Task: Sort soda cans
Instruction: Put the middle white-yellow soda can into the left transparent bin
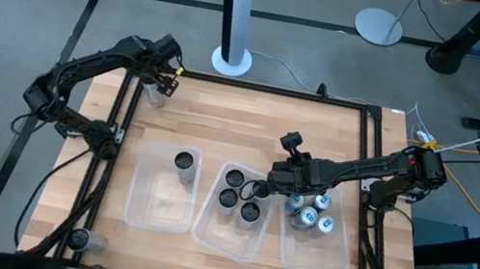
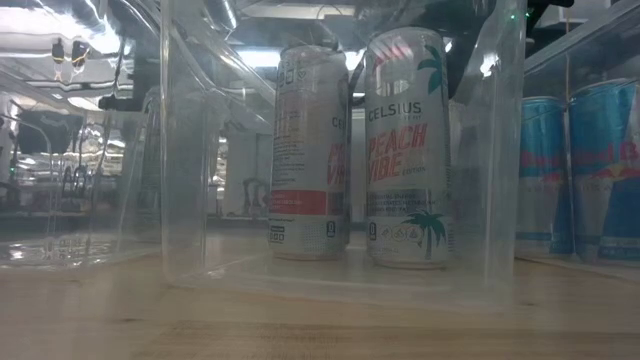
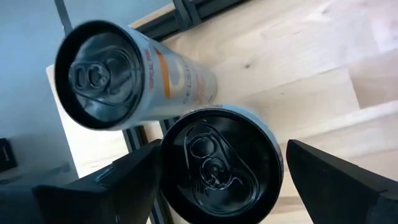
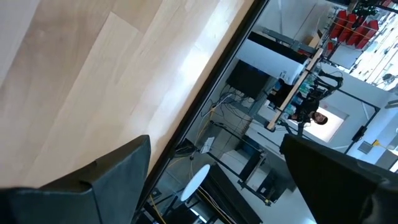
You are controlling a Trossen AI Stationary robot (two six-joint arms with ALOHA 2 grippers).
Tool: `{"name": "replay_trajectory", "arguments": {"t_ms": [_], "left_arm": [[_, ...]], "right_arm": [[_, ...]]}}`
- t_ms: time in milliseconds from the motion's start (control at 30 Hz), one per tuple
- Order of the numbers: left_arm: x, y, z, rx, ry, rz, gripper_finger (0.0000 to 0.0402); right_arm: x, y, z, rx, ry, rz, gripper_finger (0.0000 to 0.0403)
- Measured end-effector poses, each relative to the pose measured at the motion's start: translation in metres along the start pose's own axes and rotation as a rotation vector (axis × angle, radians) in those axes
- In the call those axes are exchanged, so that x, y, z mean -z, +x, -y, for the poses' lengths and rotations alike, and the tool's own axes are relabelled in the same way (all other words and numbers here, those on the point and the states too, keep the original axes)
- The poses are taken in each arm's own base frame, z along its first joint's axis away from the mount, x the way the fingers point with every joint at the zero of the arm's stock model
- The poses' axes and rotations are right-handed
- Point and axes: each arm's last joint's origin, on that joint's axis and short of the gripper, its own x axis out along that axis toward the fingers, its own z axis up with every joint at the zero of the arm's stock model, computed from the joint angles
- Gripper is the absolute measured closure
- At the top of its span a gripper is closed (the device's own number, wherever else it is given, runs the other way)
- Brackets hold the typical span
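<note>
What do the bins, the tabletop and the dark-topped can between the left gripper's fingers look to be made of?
Bins: clear glossy plastic, since the wood shows through their walls and floors.
Tabletop: pale wooden planks, with grain and seams visible; the finish looks smooth, perhaps sealed.
Dark-topped can: likely aluminium, given its stamped lid with pull tab; the lid looks black-coated with a slight sheen. The left gripper stands open around it.

Three clear bins [image 1: 161, 202] sit on the worktop [image 1: 251, 127]. Eight black-topped Celsius cans [image 1: 185, 161] show in all: one in the left bin, four in the middle, two at the far-left corner, one at the near-left edge. Four blue cans [image 1: 306, 217] stand in the right bin.
</note>
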Motion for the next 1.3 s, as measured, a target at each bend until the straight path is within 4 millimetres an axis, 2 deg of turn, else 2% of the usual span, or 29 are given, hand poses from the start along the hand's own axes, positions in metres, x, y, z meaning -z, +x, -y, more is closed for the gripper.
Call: {"name": "replay_trajectory", "arguments": {"t_ms": [400,467,567,867,967,1167,1300], "left_arm": [[0.001,0.001,0.000,0.001,0.022,-0.009,0.0080],[0.001,0.004,0.001,0.003,0.020,-0.003,0.0080],[0.008,0.019,0.007,0.084,0.056,-0.071,0.0080],[0.008,0.021,0.005,0.092,0.067,-0.039,0.0082],[0.008,0.022,0.006,0.087,0.084,-0.038,0.0102],[0.007,0.021,0.006,0.088,0.083,-0.022,0.0182],[0.006,0.021,0.005,0.083,0.082,-0.019,0.0199]], "right_arm": [[-0.001,0.000,0.001,-0.004,0.002,0.014,0.0039],[-0.002,0.000,0.001,-0.003,-0.005,0.016,0.0039],[-0.002,0.000,0.001,-0.003,-0.008,0.017,0.0039],[-0.003,0.000,0.001,-0.004,-0.004,0.026,0.0039],[-0.003,0.000,0.002,-0.002,0.001,0.029,0.0039],[-0.003,0.000,0.002,-0.002,-0.002,0.030,0.0039],[-0.003,0.000,0.002,-0.002,-0.004,0.031,0.0039]]}}
